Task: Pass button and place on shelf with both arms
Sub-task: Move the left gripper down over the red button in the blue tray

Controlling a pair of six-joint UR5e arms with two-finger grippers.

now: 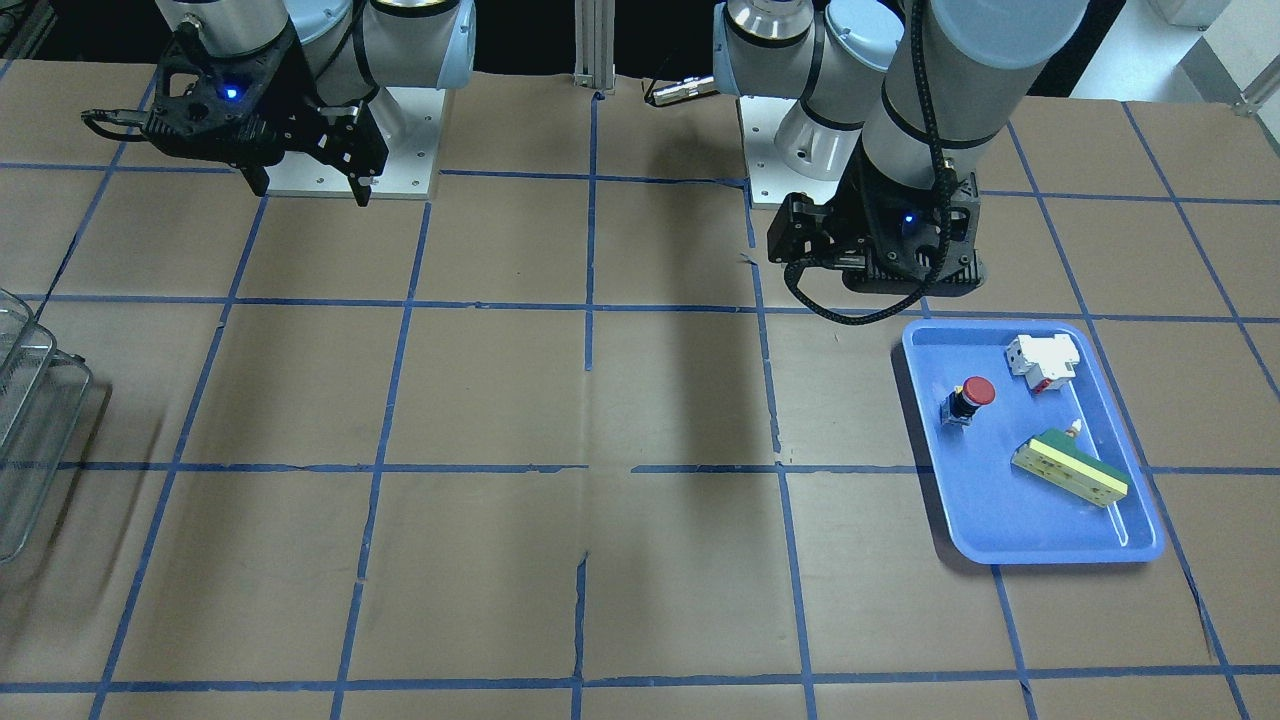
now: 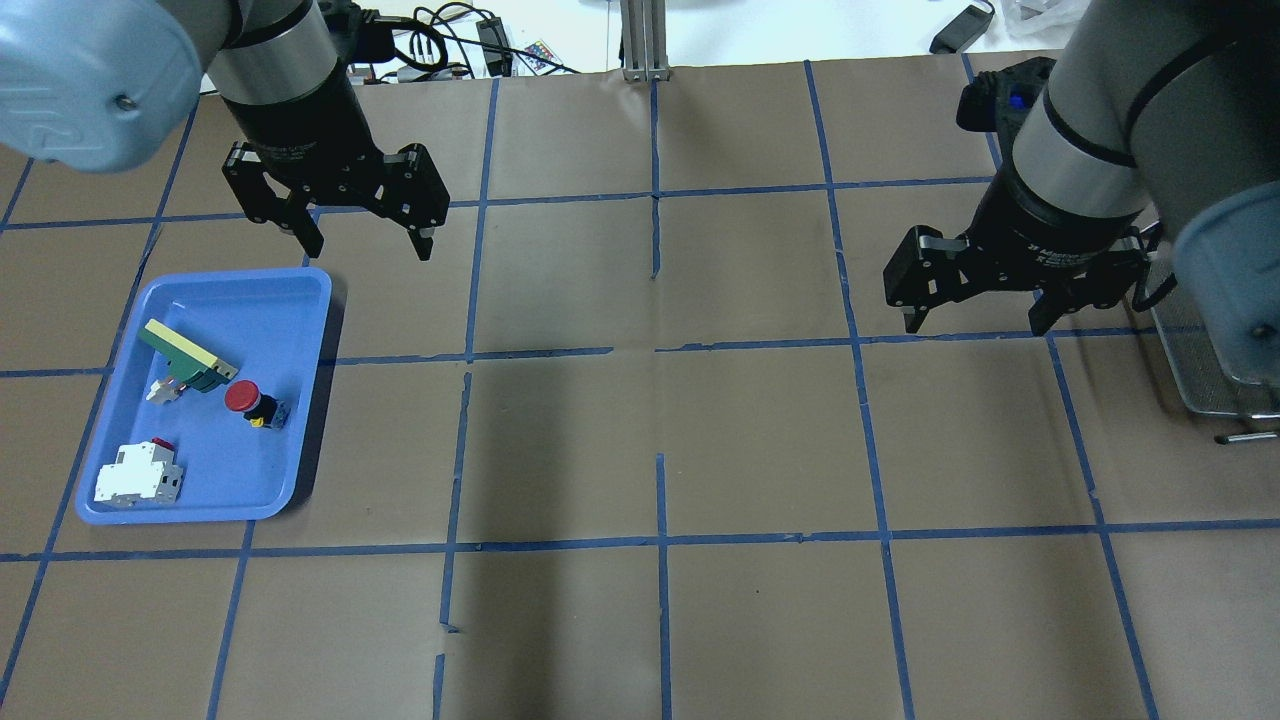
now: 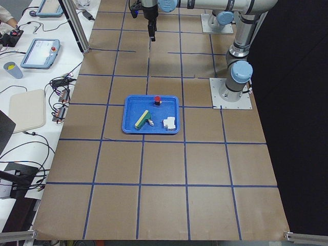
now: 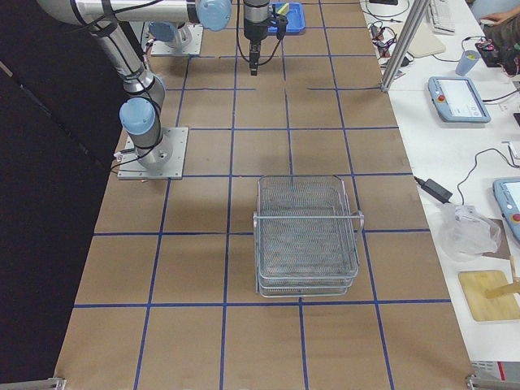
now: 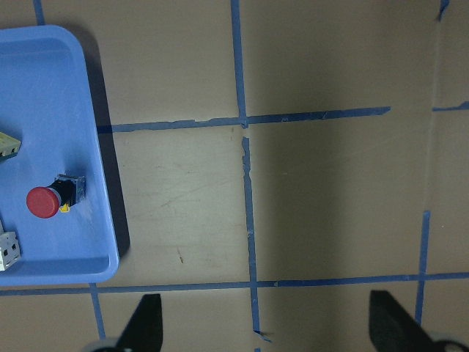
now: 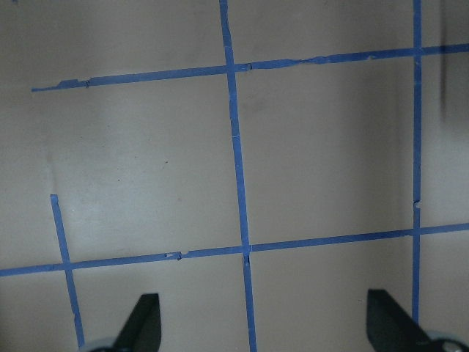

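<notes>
A: Button location?
B: The button stands upright in the tray, close to the rim nearest the middle of the surface. Red cap faces up, clear base down.
A: Other items in the tray?
B: A green block and a white block. Both lie apart from the button.
A: Left tool?
B: The left tool hangs above the surface just past the tray's far corner. Jaws spread wide, nothing between them.
A: Right tool?
B: The right tool also has its jaws wide apart and empty. It hangs over taped brown surface near the shelf.
A: Shelf position?
B: It stands upright at the robot's right end of the surface, well apart from the tray.
</notes>
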